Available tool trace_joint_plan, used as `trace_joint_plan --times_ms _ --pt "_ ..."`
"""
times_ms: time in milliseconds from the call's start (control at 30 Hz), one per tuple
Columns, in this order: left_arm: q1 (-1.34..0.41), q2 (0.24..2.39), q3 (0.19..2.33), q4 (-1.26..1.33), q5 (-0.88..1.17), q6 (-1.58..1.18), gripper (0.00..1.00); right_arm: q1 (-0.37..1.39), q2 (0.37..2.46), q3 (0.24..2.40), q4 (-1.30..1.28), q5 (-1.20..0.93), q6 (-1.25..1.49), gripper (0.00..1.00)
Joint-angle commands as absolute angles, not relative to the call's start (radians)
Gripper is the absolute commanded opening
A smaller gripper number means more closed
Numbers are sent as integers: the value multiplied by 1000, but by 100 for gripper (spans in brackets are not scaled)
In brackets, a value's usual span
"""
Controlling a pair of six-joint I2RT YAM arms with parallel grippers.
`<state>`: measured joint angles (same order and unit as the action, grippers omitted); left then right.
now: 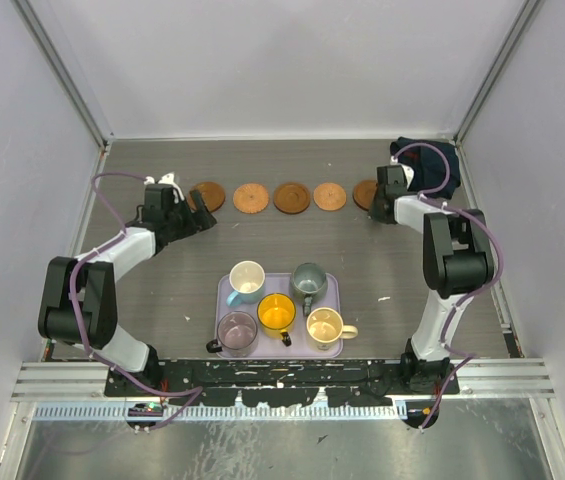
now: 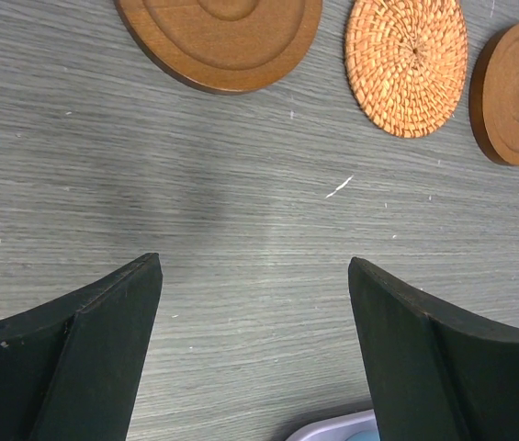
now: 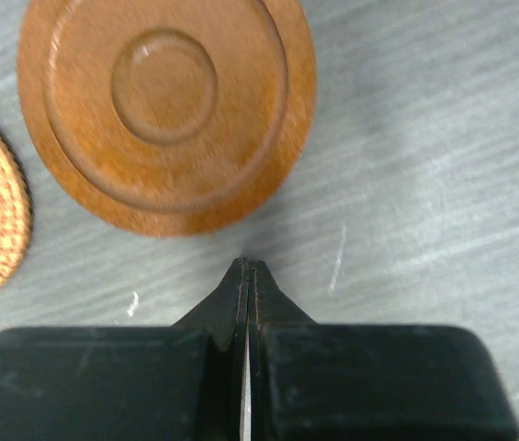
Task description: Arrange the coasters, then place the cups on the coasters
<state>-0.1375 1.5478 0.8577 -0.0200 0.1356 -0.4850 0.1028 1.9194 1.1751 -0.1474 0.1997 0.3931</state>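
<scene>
Several round coasters lie in a row across the far part of the table, from a brown one (image 1: pixel 208 196) at the left end to a partly hidden one (image 1: pixel 364 193) at the right end. Several cups stand on the lavender tray (image 1: pixel 224 292): a light blue one (image 1: pixel 247 280), a grey-green one (image 1: pixel 309 282), a purple one (image 1: pixel 237 330). My left gripper (image 1: pixel 202 211) (image 2: pixel 254 276) is open over bare table just near of a brown coaster (image 2: pixel 222 37). My right gripper (image 1: pixel 378 207) (image 3: pixel 248 268) is shut and empty, its tip just short of the rightmost brown coaster (image 3: pixel 165 106).
A dark cloth (image 1: pixel 427 160) lies in the far right corner behind the right wrist. A woven coaster (image 2: pixel 407 64) and another brown one (image 2: pixel 516 92) show in the left wrist view, with a corner of the tray (image 2: pixel 342 430) at the bottom. Walls enclose the table on three sides.
</scene>
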Motion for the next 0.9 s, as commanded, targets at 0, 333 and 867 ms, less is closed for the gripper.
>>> trace_joint_plan --times_ms 0,333,867 --pt "-122 1504 877 -11 106 -469 84 111 1816 1088 -190 200 393 1" --pt "-91 1489 884 -23 104 -466 84 115 1544 932 -165 255 385 1" --pt "-69 1373 892 -96 67 -452 96 115 1159 742 -107 450 419 12"
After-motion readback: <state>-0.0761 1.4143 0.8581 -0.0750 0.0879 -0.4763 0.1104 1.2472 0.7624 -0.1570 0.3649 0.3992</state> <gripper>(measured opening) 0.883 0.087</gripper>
